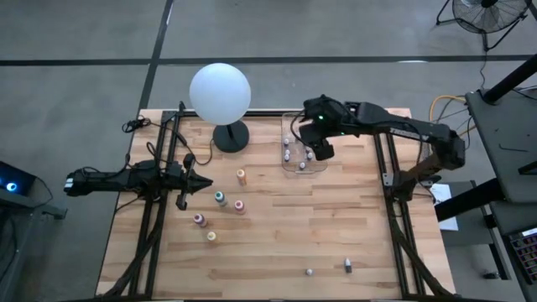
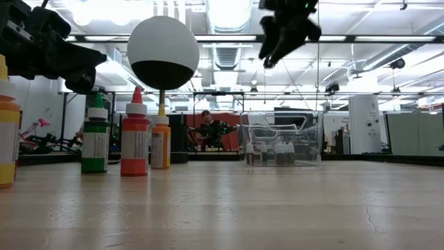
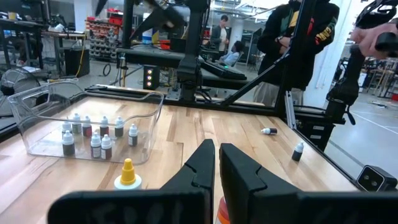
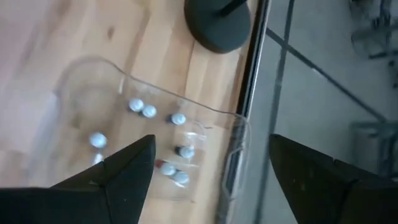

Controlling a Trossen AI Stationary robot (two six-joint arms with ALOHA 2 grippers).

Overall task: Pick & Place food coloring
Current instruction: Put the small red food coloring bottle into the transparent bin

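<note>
Your right end effector (image 1: 320,151) is hovering wide open and empty above the clear bin (image 1: 302,164) holding small food coloring bottles (image 3: 99,138), while your left end effector (image 1: 204,182) is waiting closed beside colored bottles (image 1: 220,199) on the table (image 1: 336,226).

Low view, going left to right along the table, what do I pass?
Yellow-orange bottle at the edge → green bottle → red-capped orange bottle → smaller orange bottle → clear bin with small bottles inside.

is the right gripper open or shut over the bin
Open: the right gripper hangs above the clear plastic bin, its two dark fingers spread wide with nothing between them.
</note>
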